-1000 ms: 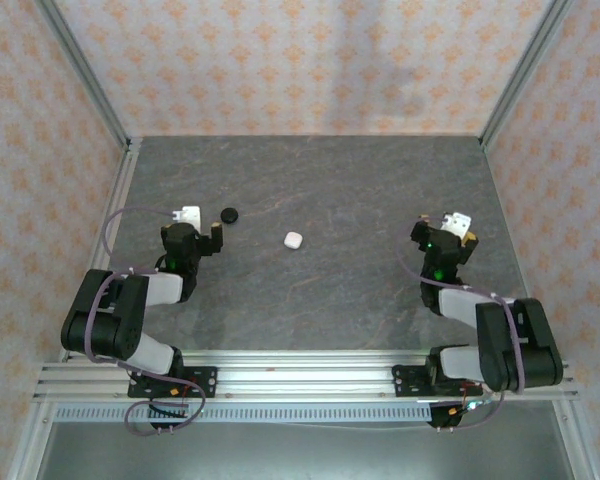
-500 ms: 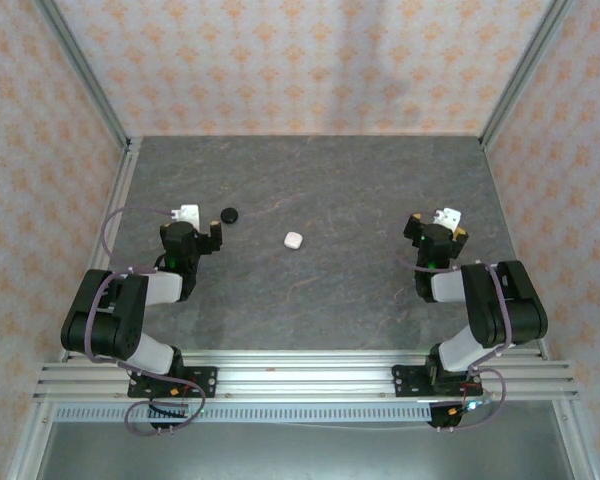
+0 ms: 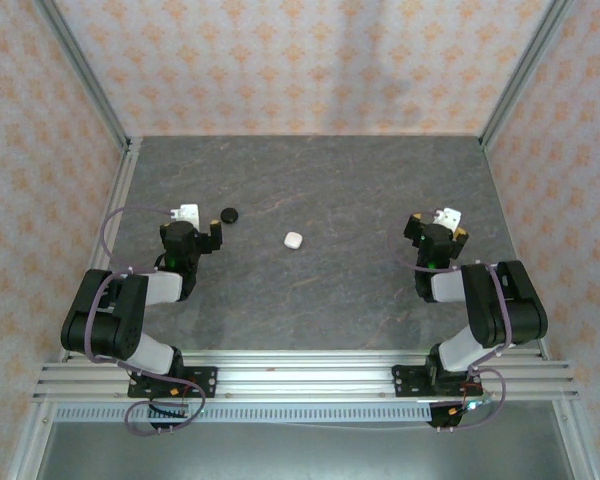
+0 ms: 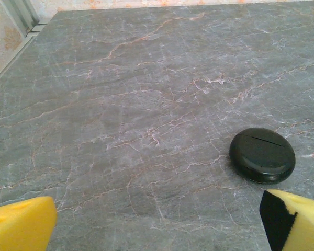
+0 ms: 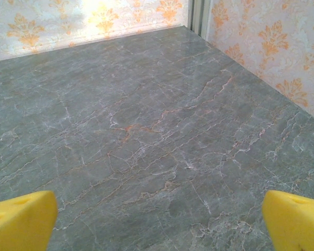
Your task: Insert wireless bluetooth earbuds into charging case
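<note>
I've got the bench (image 3: 360, 180) stretching ahead of both pairs of jaws. Left jaws and right jaws stand spread wide, pinching nothing, parked ready to start, I'd judge. Black disc (image 4: 262, 155) sits just ahead-right of the left jaws. Charging case (image 3: 293, 240) lies between the pairs, nearer the left, reachable by either.

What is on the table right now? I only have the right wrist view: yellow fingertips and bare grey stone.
Observer: In the top view, a small white charging case lies near the middle of the table, between the two arms.
Operator: Anything else out there?
Observer: A black round disc sits left of the case, apart from it, just ahead of the left gripper.
Operator: Is that gripper holding anything?
Observer: No. Its jaws stand wide open with nothing between them.
</note>
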Action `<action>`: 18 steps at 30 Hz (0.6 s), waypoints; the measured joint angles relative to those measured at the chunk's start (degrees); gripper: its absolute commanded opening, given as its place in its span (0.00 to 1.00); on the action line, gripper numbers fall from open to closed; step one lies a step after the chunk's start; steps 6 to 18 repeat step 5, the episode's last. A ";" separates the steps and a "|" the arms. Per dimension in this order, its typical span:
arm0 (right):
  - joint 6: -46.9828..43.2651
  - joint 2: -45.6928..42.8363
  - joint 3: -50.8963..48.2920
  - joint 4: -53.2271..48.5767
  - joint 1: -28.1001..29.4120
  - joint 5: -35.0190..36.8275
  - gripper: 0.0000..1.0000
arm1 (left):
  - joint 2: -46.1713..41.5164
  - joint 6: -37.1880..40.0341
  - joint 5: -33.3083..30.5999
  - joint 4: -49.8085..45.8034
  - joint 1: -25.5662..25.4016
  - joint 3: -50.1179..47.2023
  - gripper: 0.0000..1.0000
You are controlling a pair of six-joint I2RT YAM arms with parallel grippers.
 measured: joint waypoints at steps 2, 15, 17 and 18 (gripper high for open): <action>0.02 0.00 0.00 0.00 0.00 0.00 0.99 | 0.00 -0.02 0.00 0.00 0.00 0.00 1.00; 0.00 0.00 0.00 0.02 0.00 0.00 0.99 | 0.00 -0.02 0.00 0.00 0.00 0.00 1.00; 0.00 0.00 0.00 0.02 0.00 0.00 0.99 | 0.00 -0.02 0.00 0.00 0.00 0.00 1.00; 0.00 0.00 0.00 0.02 0.00 0.00 0.99 | 0.00 -0.02 0.00 0.00 0.00 0.00 1.00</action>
